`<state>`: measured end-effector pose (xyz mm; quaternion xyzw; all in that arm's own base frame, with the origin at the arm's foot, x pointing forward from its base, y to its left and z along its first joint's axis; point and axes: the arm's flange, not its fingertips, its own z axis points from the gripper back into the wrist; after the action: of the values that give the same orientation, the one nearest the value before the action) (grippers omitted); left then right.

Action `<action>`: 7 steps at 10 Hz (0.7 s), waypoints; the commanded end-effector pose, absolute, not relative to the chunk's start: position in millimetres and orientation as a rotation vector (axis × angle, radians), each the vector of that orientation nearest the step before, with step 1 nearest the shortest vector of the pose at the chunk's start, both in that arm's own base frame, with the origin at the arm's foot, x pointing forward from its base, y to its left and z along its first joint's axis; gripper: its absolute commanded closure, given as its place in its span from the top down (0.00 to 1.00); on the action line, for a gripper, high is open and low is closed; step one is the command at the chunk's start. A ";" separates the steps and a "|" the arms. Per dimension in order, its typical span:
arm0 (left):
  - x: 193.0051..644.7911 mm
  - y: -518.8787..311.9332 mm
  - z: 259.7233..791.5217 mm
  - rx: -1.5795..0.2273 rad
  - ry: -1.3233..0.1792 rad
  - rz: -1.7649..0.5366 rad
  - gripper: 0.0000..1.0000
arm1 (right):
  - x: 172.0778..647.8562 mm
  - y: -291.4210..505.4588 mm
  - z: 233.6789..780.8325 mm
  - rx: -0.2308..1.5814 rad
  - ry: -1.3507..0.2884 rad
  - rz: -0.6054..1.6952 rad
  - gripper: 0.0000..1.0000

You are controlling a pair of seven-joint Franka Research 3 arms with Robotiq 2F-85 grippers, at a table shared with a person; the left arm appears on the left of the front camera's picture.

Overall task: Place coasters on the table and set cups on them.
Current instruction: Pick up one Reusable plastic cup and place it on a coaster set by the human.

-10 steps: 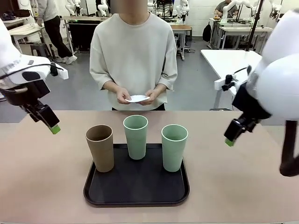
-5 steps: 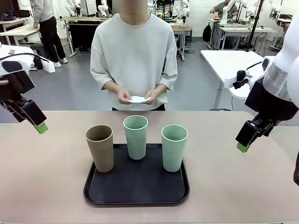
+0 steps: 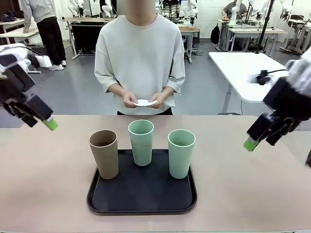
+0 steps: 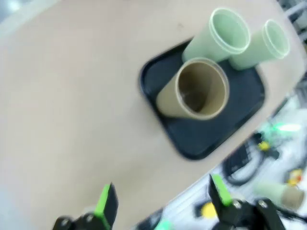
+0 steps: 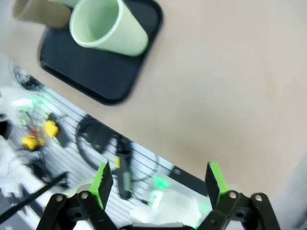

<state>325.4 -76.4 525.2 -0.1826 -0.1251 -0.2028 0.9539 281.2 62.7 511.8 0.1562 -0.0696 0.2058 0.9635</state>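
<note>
brown cup [image 3: 104, 158] and green cups [image 3: 141, 143]: smooth, matt. black tray [image 3: 142, 195]: smooth, faint sheen. tan table [image 3: 248, 194]: matt. white coasters [image 3: 144, 102]: thin, papery. sweater [image 3: 140, 53]: soft cloth.

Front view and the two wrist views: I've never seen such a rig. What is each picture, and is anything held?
Two white robot arms share a tan table with a person standing at the far side. The front view looks across the table from between the arms; the other two come from a camera on each arm's wrist, looking past its green-tipped fingers. On the table lies a black tray carrying a brown cup and two green cups. The left gripper and right gripper hang open over the table, holding nothing. The person's hands hold a white coaster.
</note>
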 end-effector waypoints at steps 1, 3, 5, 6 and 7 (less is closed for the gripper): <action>356.1 -45.0 511.7 -0.833 -0.295 -0.234 1.00 | 312.4 8.6 502.0 0.777 -0.106 0.126 1.00; 359.8 -6.0 503.6 -1.074 -0.308 -0.120 1.00 | 306.1 -51.0 487.5 1.002 -0.060 -0.027 1.00; 347.7 29.5 509.9 -1.146 -0.318 -0.085 1.00 | 279.7 -93.4 487.8 1.108 -0.110 -0.106 1.00; 336.0 45.4 509.6 -1.165 -0.290 -0.100 1.00 | 262.9 -113.3 490.9 1.149 -0.148 -0.116 1.00; 324.1 65.0 510.5 -1.170 -0.281 -0.086 1.00 | 245.4 -131.9 496.7 1.195 -0.183 -0.114 1.00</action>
<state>333.0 52.2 511.9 -0.5556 -0.1356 -0.0302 0.8198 259.3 -124.6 493.8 0.5450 -0.0600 -0.0631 0.8339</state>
